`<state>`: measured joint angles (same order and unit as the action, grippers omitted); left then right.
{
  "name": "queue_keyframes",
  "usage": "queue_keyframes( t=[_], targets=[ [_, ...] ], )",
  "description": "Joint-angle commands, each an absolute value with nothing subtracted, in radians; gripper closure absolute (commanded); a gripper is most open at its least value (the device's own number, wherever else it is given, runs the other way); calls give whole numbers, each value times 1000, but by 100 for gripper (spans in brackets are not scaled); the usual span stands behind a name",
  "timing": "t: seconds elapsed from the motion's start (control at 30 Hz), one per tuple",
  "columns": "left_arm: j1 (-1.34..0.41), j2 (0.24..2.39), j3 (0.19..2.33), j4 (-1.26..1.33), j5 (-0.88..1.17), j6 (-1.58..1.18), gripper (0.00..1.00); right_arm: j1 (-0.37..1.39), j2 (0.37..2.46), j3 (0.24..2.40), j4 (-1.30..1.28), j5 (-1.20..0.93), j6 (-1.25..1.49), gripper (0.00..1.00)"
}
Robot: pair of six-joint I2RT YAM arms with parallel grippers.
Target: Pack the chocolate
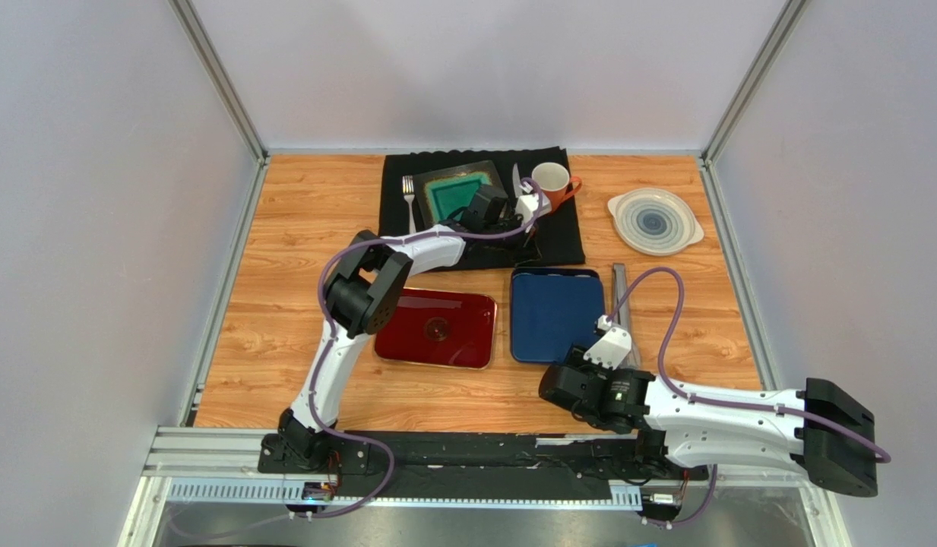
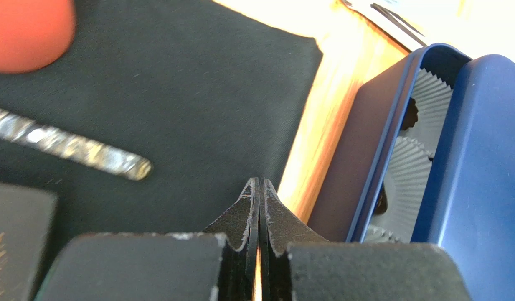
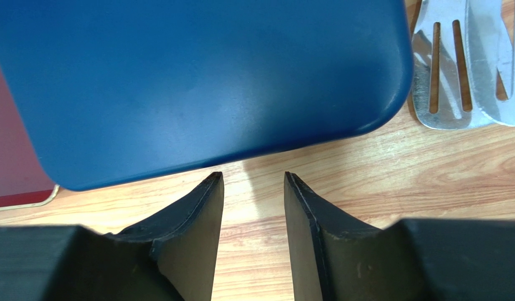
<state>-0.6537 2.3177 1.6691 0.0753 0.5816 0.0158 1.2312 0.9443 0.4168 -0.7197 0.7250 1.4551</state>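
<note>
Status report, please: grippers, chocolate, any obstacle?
Left gripper shut, empty, over black mat. Right gripper open, empty, at blue lid's near edge. Chocolate glimpsed inside blue box, lid ajar.

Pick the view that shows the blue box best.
Top external: the whole blue box shows from above, between the red tray and the cutlery. Left wrist catches only one end, with pleated white cups in a gap. Right wrist shows just part of its smooth top, cropped.
</note>
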Motion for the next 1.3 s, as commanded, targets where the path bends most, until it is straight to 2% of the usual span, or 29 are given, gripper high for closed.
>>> queue_keyframes(
  t=[0.0,0.37,0.63,1.03,1.27],
  targets=[
    [-673,2336,1701,135,580,67,99,1216,962,410,-673,762,1479,56],
    [-672,2315,1678,77,739,158,99,1112,985,365,-560,762,1381,55],
    [-666,2293,1658,52,775,183,99,1100,1034,379,-483,785,1306,56],
    [-661,2264,1615,31,785,204,99,1048,924,411,-488,818,1207,56],
    [-643,2253,1615,29,775,196,100,1049,927,437,-540,749,1216,58]
  ],
)
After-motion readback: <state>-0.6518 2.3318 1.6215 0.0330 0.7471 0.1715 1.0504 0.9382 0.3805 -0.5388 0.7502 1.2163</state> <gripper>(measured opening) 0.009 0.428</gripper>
